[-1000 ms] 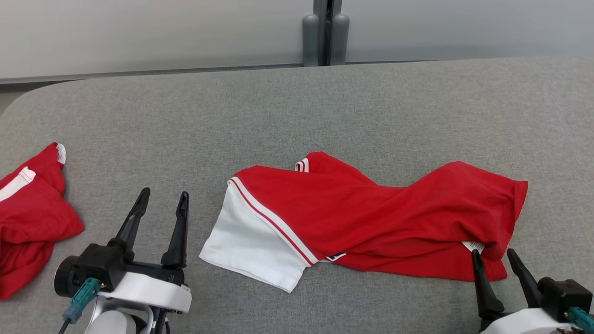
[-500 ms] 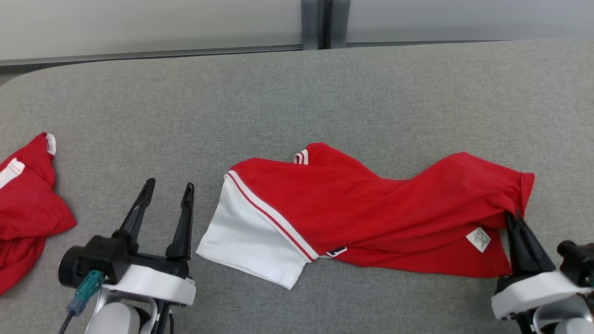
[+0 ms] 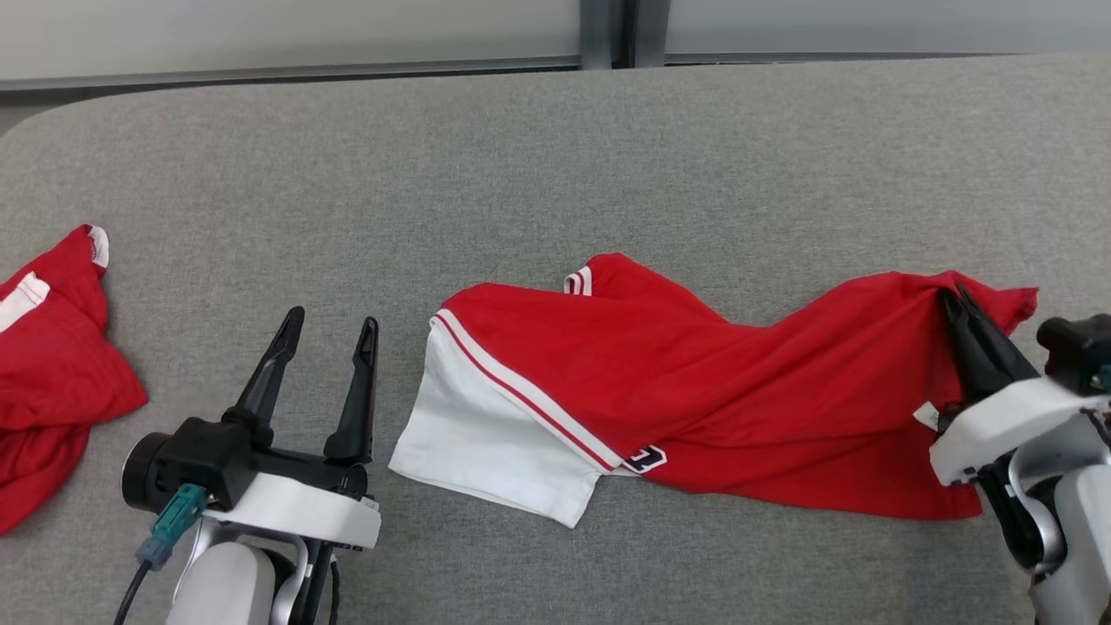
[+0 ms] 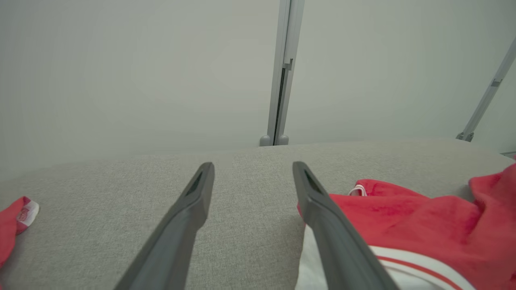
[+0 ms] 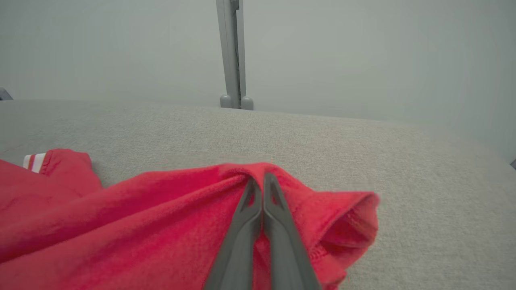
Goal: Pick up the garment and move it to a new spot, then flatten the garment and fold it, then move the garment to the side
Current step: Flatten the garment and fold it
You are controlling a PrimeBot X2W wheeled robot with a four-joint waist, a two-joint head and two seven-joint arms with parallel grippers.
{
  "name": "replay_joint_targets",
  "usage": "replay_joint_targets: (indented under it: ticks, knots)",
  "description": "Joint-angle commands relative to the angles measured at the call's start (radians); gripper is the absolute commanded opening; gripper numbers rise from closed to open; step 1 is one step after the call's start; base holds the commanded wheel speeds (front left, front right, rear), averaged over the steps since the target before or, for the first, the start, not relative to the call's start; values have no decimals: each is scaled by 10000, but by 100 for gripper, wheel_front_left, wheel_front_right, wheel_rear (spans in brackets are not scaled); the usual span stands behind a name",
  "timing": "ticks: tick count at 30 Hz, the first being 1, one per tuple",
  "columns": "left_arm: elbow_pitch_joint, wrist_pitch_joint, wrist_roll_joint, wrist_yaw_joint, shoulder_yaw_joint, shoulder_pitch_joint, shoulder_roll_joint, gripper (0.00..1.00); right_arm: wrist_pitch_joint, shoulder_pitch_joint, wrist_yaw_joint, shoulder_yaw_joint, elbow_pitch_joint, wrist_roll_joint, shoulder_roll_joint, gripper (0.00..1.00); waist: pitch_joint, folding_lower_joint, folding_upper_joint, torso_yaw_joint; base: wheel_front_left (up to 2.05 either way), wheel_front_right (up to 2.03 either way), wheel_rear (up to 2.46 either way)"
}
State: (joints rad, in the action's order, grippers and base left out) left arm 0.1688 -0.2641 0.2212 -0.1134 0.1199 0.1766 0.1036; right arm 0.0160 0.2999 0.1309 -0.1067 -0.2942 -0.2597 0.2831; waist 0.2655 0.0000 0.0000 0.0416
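Pinching a raised red fold at the 3 o'clock end of the red-and-white jersey [image 3: 694,391] with the right gripper [image 3: 952,295], jaws pressed together on the cloth. Lying stretched from centre to 3 o'clock on the grey fabric tabletop [image 3: 521,174], white panel at its 8 o'clock end. Hovering at 8 o'clock with the left gripper [image 3: 333,318], jaws wide, gripping nothing. Resting at 9 o'clock: second red garment [image 3: 52,373].
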Motion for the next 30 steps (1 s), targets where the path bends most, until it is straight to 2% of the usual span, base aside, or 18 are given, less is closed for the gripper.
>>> replay_joint_targets:
  ticks: [1,6,7,8,9,14,18,25,30]
  knots:
    - [-20,-4,-39,-26,21,194,8,100,7,210,-3,-19,-155,-115,78,0,169,0,0,128,0,0,0]
    - [21,-4,-38,-61,175,528,-72,100,-268,1301,-6,-545,-1697,-632,285,0,622,0,0,397,0,0,0]
    - [32,-4,-35,-71,185,583,-81,100,-375,1488,-8,-612,-1946,-727,305,11,664,0,0,424,0,0,0]
    - [40,-4,-34,-80,197,633,-95,100,-496,1659,-6,-703,-2175,-792,338,51,697,0,0,439,0,0,0]
    - [63,-4,-36,-78,199,655,-107,100,-646,1795,-8,-768,-2369,-891,332,100,712,0,0,443,0,0,0]
    - [103,-4,-72,-91,82,607,-136,100,-1396,2157,-6,-1108,-2957,-1242,352,100,636,0,0,334,0,0,0]
    - [137,-4,-111,-94,-51,488,-100,100,-2090,2183,-3,-1280,-2702,-1371,320,100,441,0,0,173,0,0,0]
    - [132,-4,-174,-99,-293,339,-7,100,-2674,1403,-3,-939,-727,-769,79,100,9,0,0,-56,0,0,0]
    - [152,-4,-230,-101,-371,54,-8,100,-2697,-65,-3,-532,698,-282,-410,100,-410,0,0,-47,0,0,0]
